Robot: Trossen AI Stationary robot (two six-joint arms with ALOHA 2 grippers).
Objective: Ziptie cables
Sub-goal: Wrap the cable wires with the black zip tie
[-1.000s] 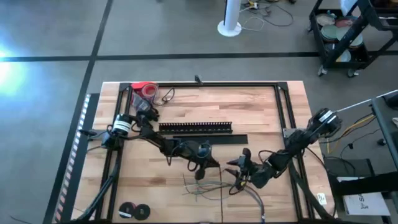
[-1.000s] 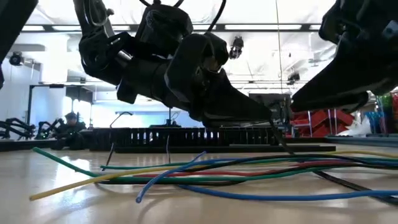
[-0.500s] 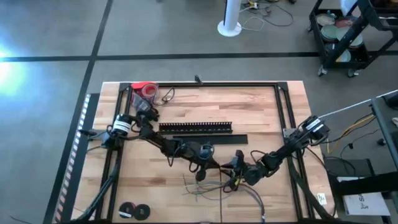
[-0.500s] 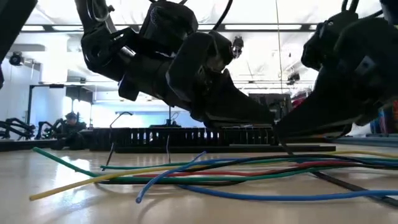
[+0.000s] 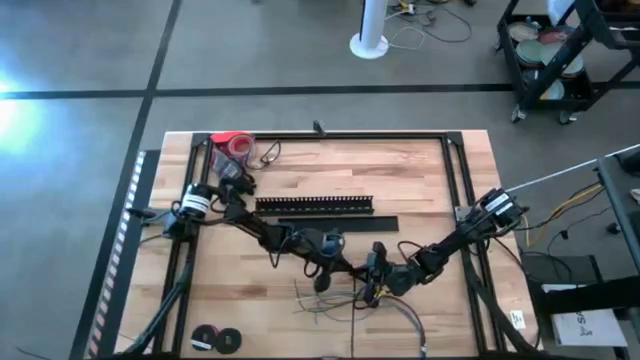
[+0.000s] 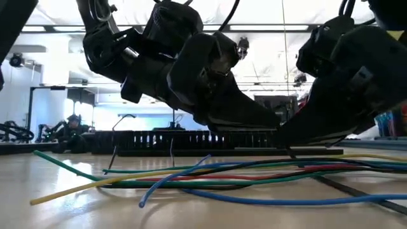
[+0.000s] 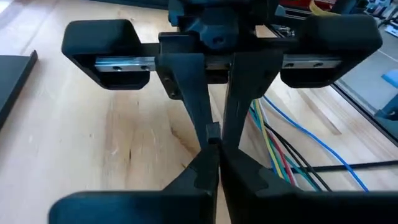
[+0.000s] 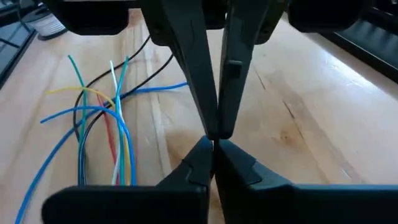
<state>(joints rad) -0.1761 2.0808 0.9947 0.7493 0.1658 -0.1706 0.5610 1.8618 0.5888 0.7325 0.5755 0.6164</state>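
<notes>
Two grippers — one cables [image 6: 210, 175] bundle

wooden table [image 5: 420, 170], black frame rails along its edges. loose cables [image 5: 335, 300] sprawl near the front edge, blue, green, yellow, red and black strands fanned out on the wood. a slotted black bar [image 5: 314, 204] lies across the middle, a flat black strip [image 5: 372, 224] just beside it. red tape roll [image 5: 234, 145] at the back-left corner, two dark rolls [image 5: 217, 339] at the front-left corner.
</notes>
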